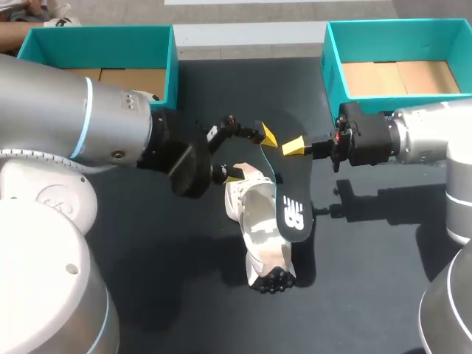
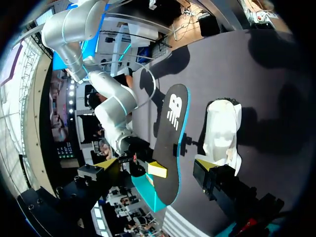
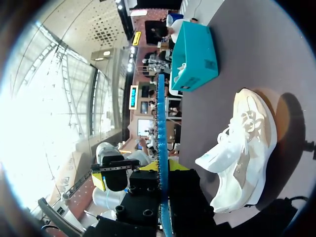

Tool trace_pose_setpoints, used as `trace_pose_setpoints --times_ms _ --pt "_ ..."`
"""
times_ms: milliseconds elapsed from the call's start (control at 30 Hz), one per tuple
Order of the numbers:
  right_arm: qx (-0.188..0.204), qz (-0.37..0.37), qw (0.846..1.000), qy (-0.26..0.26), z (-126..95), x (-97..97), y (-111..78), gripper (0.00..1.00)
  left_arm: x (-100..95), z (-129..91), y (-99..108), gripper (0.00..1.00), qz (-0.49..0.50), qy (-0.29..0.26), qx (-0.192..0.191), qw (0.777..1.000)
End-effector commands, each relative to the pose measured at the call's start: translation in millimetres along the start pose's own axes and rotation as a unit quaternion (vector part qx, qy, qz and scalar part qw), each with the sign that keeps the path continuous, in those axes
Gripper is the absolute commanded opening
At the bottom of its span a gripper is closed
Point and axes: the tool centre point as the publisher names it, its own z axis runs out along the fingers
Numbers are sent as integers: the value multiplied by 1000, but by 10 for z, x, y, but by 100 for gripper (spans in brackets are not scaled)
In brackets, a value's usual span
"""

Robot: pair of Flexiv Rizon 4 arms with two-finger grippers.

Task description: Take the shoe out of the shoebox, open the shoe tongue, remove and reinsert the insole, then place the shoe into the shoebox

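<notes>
At mid-table, shoe (image 1: 258,221): white, lying on the dark table (image 1: 369,243), outside the left shoebox (image 1: 171,66) and the right shoebox (image 1: 335,74).
Insole (image 1: 291,206): black, held just above the shoe.
Right gripper (image 1: 291,146): clamped on the insole's end.
Left gripper (image 1: 252,156): fingers apart, both well above the shoe.

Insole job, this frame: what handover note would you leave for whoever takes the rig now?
Right end effector: shut on the black foam insole with blue edge, held over the white lace-up sneaker.
Left end effector: open, both fingers well above the sneaker.
Sneaker stands on the dark table, outside the left teal shoebox and the right teal shoebox.
Done: sneaker out, insole out.
To do: reinsert insole, box the sneaker.
</notes>
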Motion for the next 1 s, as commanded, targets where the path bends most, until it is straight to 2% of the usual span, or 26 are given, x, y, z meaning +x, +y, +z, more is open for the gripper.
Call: trace_pose_setpoints --times_ms 33,67,100,133,167,233,367,533,767,1000 --pt "9 5 1000 -10 16 38 29 0 -203 61 117 100 -20 202 23 979" --pt "12 5 1000 -12 20 47 32 0 -219 74 116 100 -25 227 32 973" --pt "15 5 1000 -13 25 54 35 0 -233 81 124 100 -10 241 17 970" --pt "16 5 1000 -14 30 60 37 0 -247 85 106 100 -6 260 34 965" --pt "18 6 1000 -16 32 64 38 0 -252 101 114 100 -8 284 21 959" --pt "20 6 1000 -17 36 69 38 0 -248 131 112 100 -9 312 29 949" --pt "24 7 999 -20 45 75 35 0 -212 189 115 100 15 377 7 926" --pt "29 9 999 -22 68 69 33 0 -253 186 169 100 -4 397 7 918" --pt "34 14 999 -23 92 35 37 0 -386 66 255 100 -18 393 -2 919" --pt "36 13 999 -23 81 12 58 0 -393 60 311 100 -17 405 -4 914"
